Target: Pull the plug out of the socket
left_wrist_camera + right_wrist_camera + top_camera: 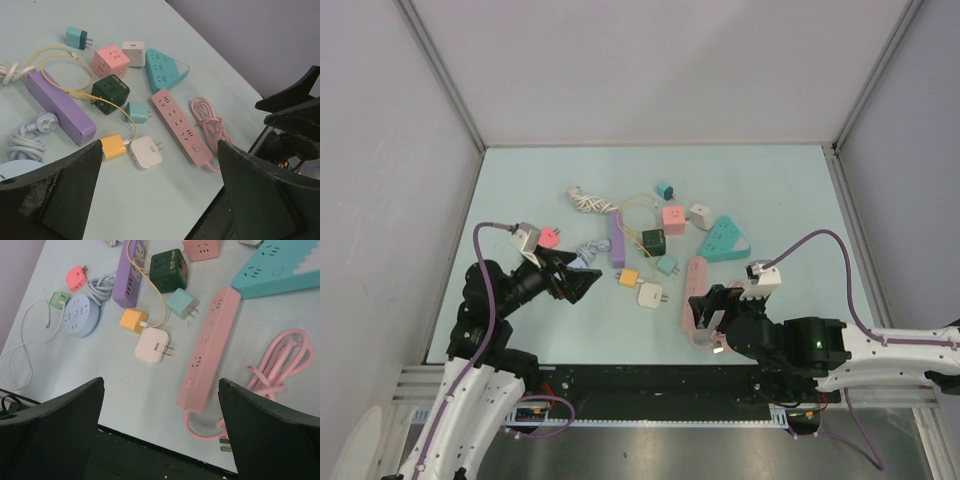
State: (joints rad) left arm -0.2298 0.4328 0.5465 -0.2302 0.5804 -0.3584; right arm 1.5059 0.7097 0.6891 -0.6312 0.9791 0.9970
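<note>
Several plugs and sockets lie in a cluster mid-table. A dark green cube socket (pixel 653 240) has a yellow cable looped past it, leading to a yellow charger (pixel 114 146). A purple strip (pixel 60 106), a pink cube socket (pixel 111 61) with a white adapter (pixel 134 53) against it, a teal triangular socket (pixel 166 70) and a pink strip (pixel 210 345) also lie there. I cannot tell which plug sits in a socket. My left gripper (pixel 582 283) is open and empty, left of the cluster. My right gripper (pixel 705 310) is open and empty, above the pink strip's near end.
A white flat plug (pixel 152 346) and a teal charger (pixel 182 305) lie loose near the yellow charger. A round blue socket (pixel 80 315), a red plug (pixel 76 278) and a coiled pink cord (pixel 280 360) are nearby. The table's front edge (pixel 150 437) is close below.
</note>
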